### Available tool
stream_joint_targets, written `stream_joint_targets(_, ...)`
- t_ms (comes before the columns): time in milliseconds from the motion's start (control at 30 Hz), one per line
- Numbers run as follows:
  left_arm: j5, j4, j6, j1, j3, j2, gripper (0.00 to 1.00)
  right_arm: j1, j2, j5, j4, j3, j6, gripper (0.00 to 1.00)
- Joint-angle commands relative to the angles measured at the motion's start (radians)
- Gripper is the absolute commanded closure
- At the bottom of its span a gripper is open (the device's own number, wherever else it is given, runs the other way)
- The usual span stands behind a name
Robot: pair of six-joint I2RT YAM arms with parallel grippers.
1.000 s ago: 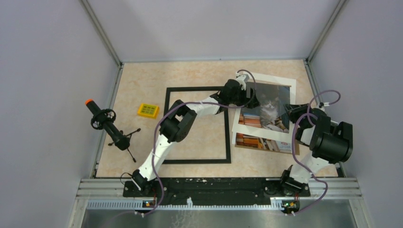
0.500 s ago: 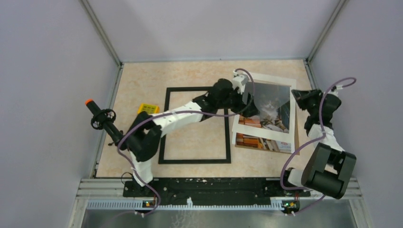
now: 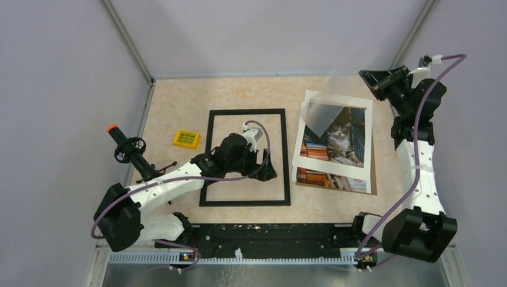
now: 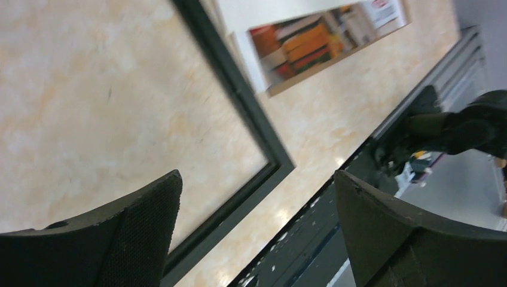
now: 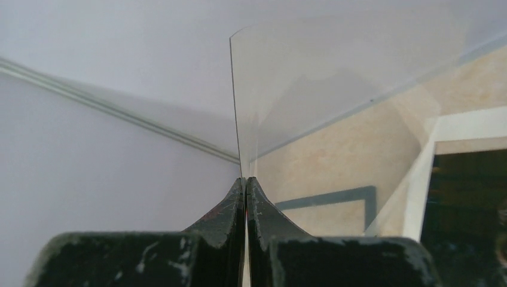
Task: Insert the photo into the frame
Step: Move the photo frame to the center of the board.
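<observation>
The photo (image 3: 338,139), a grey-and-white cat print under a white mat, lies face up at the right of the table. The black frame (image 3: 286,156) lies flat to its left. My left gripper (image 3: 266,170) is open and empty, low over the frame's lower right part. The left wrist view shows the frame's corner (image 4: 266,152) between the wide-apart fingers of that gripper (image 4: 257,197). My right gripper (image 3: 375,78) is raised at the far right corner. It (image 5: 246,179) is shut on the edge of a clear transparent sheet (image 5: 335,78), which hangs over the photo's top left (image 3: 326,112).
The photo's near end, on brown cardboard, shows below the white mat. A yellow block (image 3: 186,139) and a black tripod handle with an orange tip (image 3: 133,154) sit left of the frame. Grey walls enclose the table.
My left gripper has left the photo's top left corner and drawn back over the frame's lower right. My right gripper has risen toward the far right corner, carrying the clear sheet.
</observation>
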Motion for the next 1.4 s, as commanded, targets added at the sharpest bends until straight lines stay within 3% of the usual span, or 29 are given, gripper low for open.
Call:
stream_joint_targets(0,0.051,0.007,-0.055,0.009,-0.086,0.032,0.0,0.085,0.011,-0.002,-0.044,0.178,0.015,1.0)
stream_joint_targets(233,0.169,0.166,-0.095,-0.011,-0.087,0.23,0.0,0.155,0.061,0.003,-0.019,0.319,0.08,1.0)
stream_joint_targets(533,0.193,0.355,-0.219,-0.166,-0.049,0.475,0.0,0.176,0.141,-0.037,0.058,0.384,0.167,1.0)
stream_joint_targets(800,0.22,0.52,-0.319,-0.285,0.107,0.602,0.0,0.18,0.144,-0.039,0.128,0.34,0.218,1.0)
stream_joint_targets(1000,0.077,0.326,-0.137,-0.283,0.194,0.499,0.0,0.195,0.172,-0.044,0.171,0.342,0.258,1.0)
stream_joint_targets(1167,-0.141,0.107,-0.006,-0.275,0.16,0.293,0.0,0.26,0.243,-0.009,0.179,0.45,0.275,1.0)
stream_joint_targets(1367,-0.377,-0.107,0.048,-0.249,0.052,-0.03,0.0,0.407,0.338,0.068,0.177,0.586,0.269,1.0)
